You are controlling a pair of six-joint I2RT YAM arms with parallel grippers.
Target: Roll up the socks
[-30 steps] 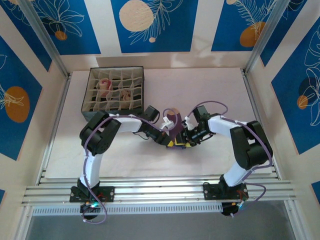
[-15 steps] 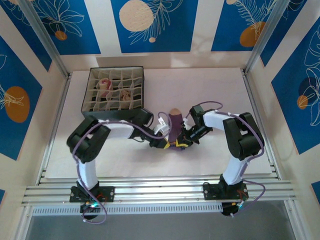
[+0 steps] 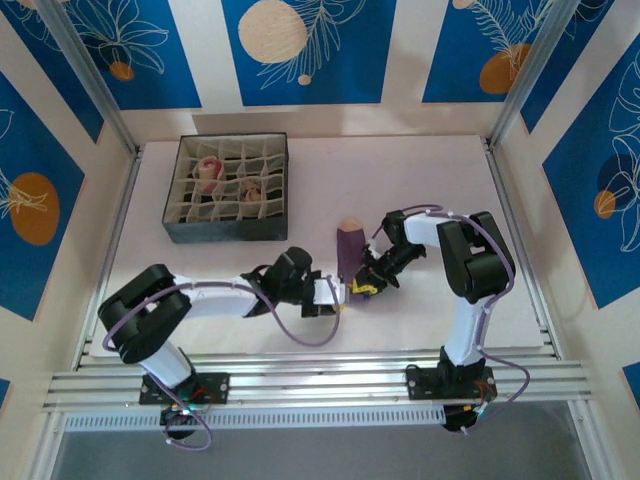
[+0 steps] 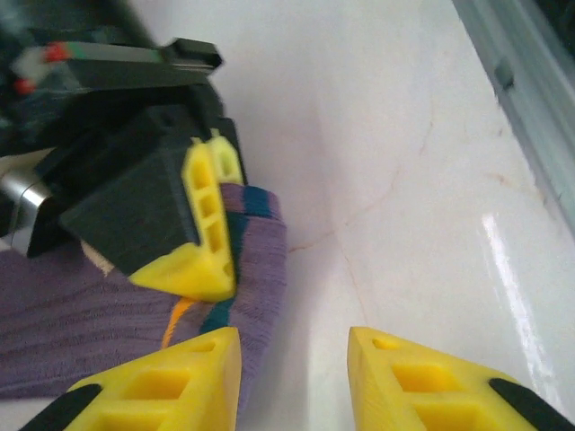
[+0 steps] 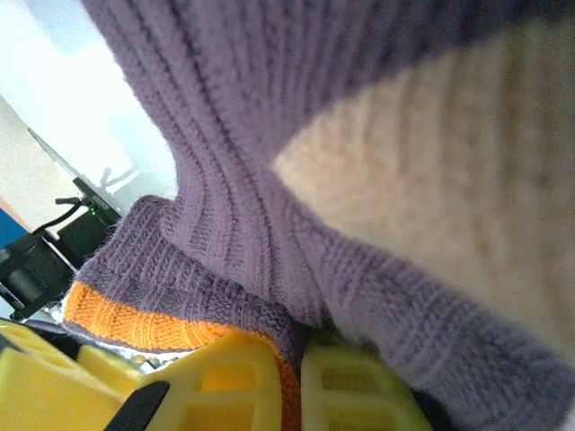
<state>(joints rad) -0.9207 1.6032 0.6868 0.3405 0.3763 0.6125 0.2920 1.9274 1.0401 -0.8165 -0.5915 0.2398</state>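
The purple sock (image 3: 347,250) lies stretched out on the table (image 3: 440,170), a little right of centre, with its tan toe toward the far side and its cuff at the near end. The right gripper (image 3: 364,286) is pinched narrow on that cuff; its wrist view shows the yellow fingers (image 5: 235,382) closed on the orange-trimmed edge. The left gripper (image 4: 294,377) hovers just left of the cuff, jaws part open with nothing between them.

The sock looks light, soft and limp (the ribbed knit should grip rather than slip), so it will probably sag or unroll unless pinned. The best hold is likely the cuff's free corner, taking both layers together.
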